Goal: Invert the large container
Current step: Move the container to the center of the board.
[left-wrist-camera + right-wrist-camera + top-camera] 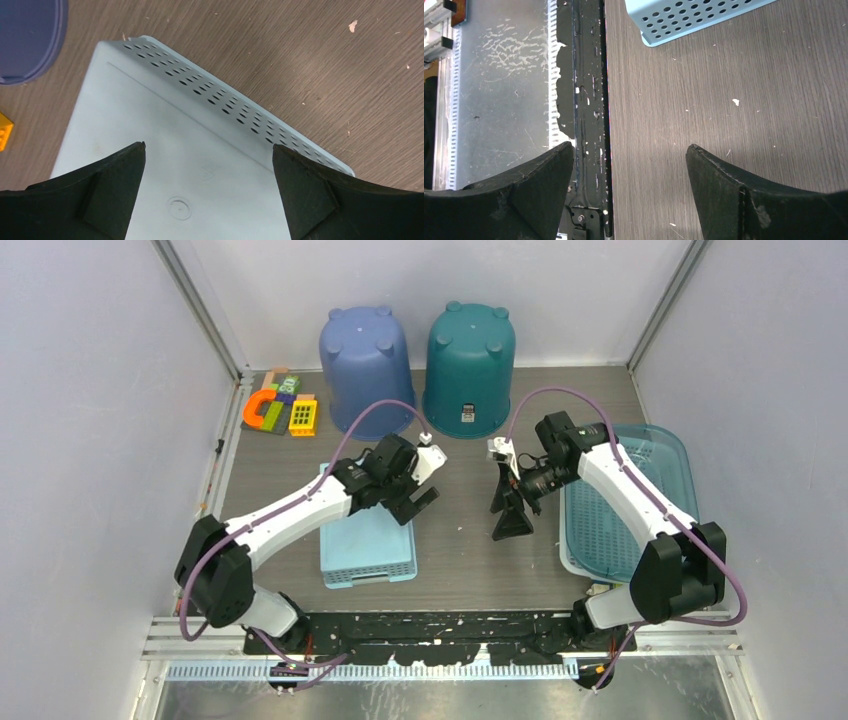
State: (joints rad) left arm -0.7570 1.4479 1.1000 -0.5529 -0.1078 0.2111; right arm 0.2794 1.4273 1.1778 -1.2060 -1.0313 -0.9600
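Approach step, nothing grasped: the left gripper hangs with fingers spread wide over the small basket, which lies bottom-up. The right gripper, fingers also apart and pointing down at the table, stands just left of the large basket without touching it. That basket sits mouth-up at the right, and the next move probably calls for gripping its left rim and rolling it over.
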